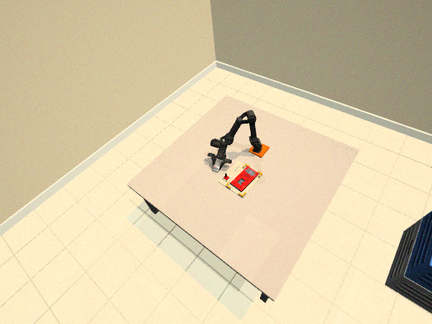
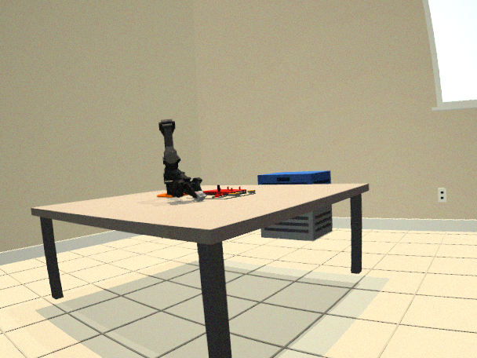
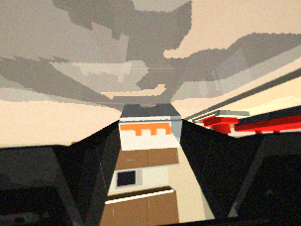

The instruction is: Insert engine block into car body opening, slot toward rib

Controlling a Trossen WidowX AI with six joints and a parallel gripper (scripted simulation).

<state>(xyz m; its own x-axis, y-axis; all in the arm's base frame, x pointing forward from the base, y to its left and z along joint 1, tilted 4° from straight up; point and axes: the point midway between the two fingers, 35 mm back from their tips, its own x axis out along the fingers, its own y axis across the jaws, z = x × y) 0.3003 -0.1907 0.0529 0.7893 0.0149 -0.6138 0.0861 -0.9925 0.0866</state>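
Note:
My gripper (image 1: 216,164) (image 2: 198,195) (image 3: 149,123) is shut on the engine block (image 1: 216,167) (image 2: 201,195) (image 3: 149,113), a small grey and white block with an orange pattern in the wrist view. It is held low over the table, to the left of the car body in the top view; whether it touches the table I cannot tell. The car body (image 1: 246,173) (image 3: 282,125) is a flat red plate with a grey opening (image 1: 241,182) near its front end. The opening looks empty. The block's slot side and the rib cannot be made out.
The car body lies on a cream board (image 1: 231,171) with yellow corner pieces (image 1: 260,174). A small red piece with a black knob (image 1: 226,177) (image 3: 221,122) stands on the board's side nearest the gripper. The arm's orange base plate (image 1: 264,150) is behind the board.

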